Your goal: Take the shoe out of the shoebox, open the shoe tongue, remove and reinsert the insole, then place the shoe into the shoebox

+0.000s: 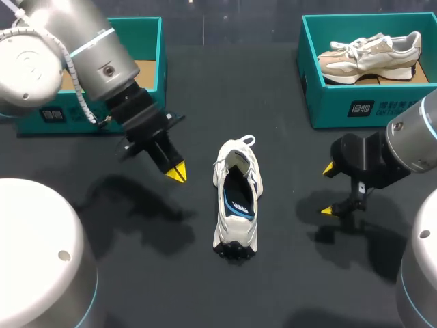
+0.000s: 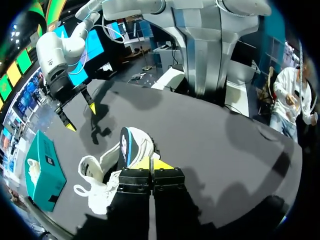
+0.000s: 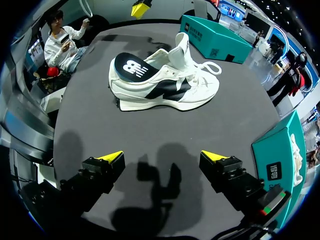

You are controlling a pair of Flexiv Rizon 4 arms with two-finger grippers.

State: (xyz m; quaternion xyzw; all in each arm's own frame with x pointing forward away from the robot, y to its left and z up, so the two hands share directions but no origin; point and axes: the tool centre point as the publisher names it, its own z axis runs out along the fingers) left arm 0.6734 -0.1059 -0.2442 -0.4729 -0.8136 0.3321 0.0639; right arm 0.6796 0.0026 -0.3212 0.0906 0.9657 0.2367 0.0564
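- Dark table [image 1: 287, 280] carries one white shoe [image 1: 235, 205] at its middle, standing on its sole between the two arms, with a teal box at each far corner.
- My left claw [image 1: 176, 173] hangs just beside the shoe with its tips pressed together and nothing between them. My right claw [image 1: 328, 189] is spread wide and empty, well apart on the other side.
- So nothing steadies the shoe. I judge that a push on it from one side would slide or roll it instead of working the inside.
- From the wrist views the insole [image 3: 131, 67] looks part-seated, its heel end riding up out of the collar. Pressing it down there while the front is not flat could fold or buckle it, leaving a ridge inside.
- A tip-to-tip left claw can poke but not pinch. If the insole needs pulling or guiding, it must open first, and opening close to the collar could catch the rim.
- The tongue [image 3: 182, 47] stands up now. It may flop back and cover the opening if the shoe is jolted.
- The laces [image 1: 246, 141] lie loose with a loop off the front, and a yellow tip passing there could snag them and drag the shoe.
- The right box [image 1: 355, 109] already holds a beige shoe [image 1: 372, 56]. The left box [image 1: 161, 48] is partly hidden behind my left arm, so the shoe could catch its wall.
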